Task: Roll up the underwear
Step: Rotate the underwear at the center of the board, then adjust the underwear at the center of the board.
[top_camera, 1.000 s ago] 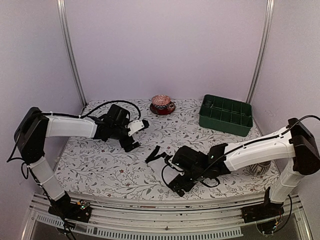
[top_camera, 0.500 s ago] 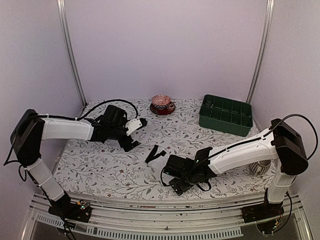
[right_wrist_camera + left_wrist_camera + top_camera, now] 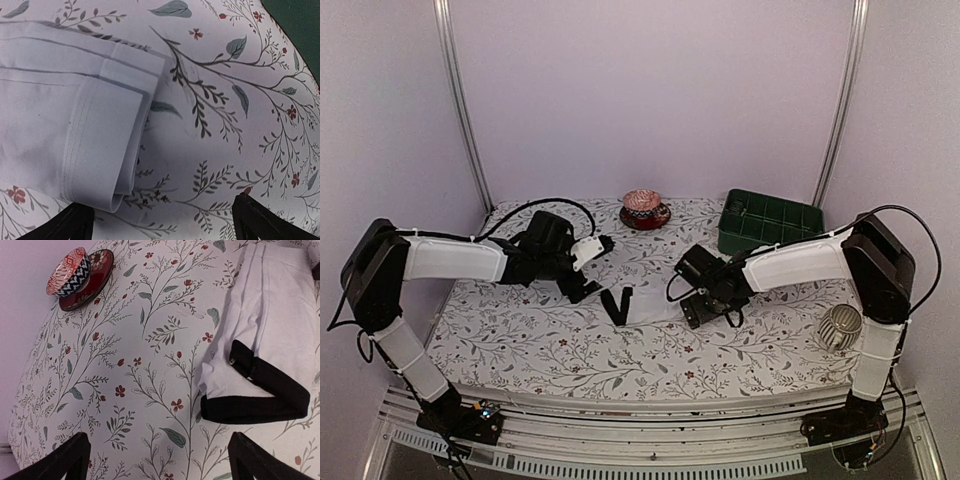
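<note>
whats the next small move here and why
Likely lower the open right gripper onto the folded edge of the white underwear and pinch it to start a roll: it lies folded, not rolled, and the left gripper, open too, holds nothing.

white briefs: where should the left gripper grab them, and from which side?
Probably the black-trimmed end of the white briefs. It is the edge nearest the open left gripper, and the folded layers there form a thicker lip on the tablecloth. Come in low from the bare side, one finger sliding under the trim and one on top.
</note>
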You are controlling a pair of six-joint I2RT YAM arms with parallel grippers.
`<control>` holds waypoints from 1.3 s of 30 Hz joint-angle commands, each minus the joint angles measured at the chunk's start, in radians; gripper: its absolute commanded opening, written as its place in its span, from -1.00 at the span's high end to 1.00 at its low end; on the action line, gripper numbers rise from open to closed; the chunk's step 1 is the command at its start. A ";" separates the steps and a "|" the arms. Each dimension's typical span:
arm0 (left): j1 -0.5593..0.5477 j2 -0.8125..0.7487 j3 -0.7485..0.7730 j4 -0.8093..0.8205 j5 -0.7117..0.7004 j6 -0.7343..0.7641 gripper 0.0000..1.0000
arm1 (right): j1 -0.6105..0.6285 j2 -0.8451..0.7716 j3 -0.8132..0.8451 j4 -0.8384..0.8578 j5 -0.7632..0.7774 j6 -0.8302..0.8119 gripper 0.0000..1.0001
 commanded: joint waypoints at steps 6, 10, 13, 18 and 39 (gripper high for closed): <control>0.034 -0.045 -0.020 0.049 0.021 -0.019 -0.97 | -0.118 0.371 0.461 -0.027 -0.044 -0.220 -0.98; 0.070 -0.022 -0.006 0.059 0.000 -0.014 -0.97 | -0.128 0.531 0.688 -0.063 0.024 -0.260 -0.98; 0.100 0.013 0.007 0.071 -0.039 0.005 -0.97 | -0.125 0.537 0.743 -0.051 0.035 -0.268 -0.98; 0.110 0.096 0.032 0.076 -0.100 0.055 -0.97 | -0.092 0.350 0.600 0.006 -0.012 -0.272 -0.98; -0.134 0.185 -0.043 -0.007 -0.013 0.215 -0.97 | 0.155 -0.519 -0.246 0.393 -0.289 -0.575 -0.98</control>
